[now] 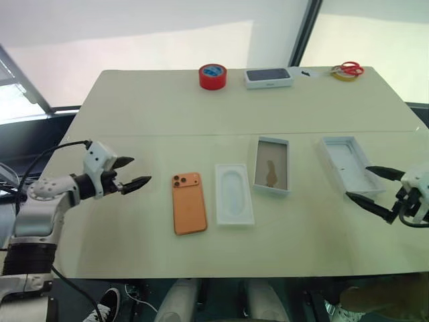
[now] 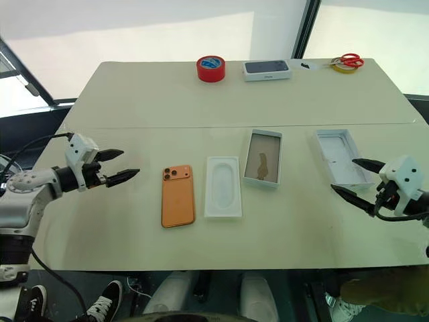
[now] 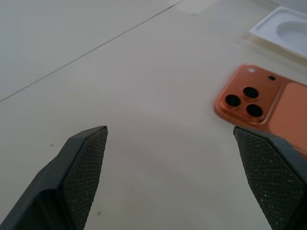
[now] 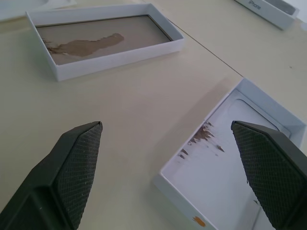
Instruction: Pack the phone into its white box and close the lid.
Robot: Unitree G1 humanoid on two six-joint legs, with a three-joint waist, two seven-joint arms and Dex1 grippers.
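Counter (image 1: 134, 114): pale beige, with a seam line running across its middle.

The phone (image 1: 188, 202) lies flat, back up, at centre-left of the left eye view, its camera block at the corner nearest the far edge. It is untouched and not in any box.

Just beside it, to its right in the frame, lies the oval-recessed white insert (image 1: 234, 194). The two sit close but I cannot confirm contact.

The white box (image 1: 271, 165) sits right of the insert, apart from it, open and upright. Its brownish floor carries a darker stain.

The lid (image 1: 346, 163) rests at the right of the frame, inside up, well apart from the white box. Brown scuff marks show on its pale interior in the right wrist view.

My left gripper (image 1: 131, 173) hangs above the counter at the left of the frame, released, fingers spread wide, holding nothing. It points toward the phone and stands clear of it.

My right gripper (image 1: 377, 186) hangs at the right edge of the frame, near the lid's near end, likewise released and empty.

Along the far edge at the top of the frame: a red tape roll (image 1: 212, 76), a closed dark-topped white box (image 1: 268, 77), and red-handled scissors (image 1: 348, 68) lying on a yellow tape roll (image 1: 344, 76).
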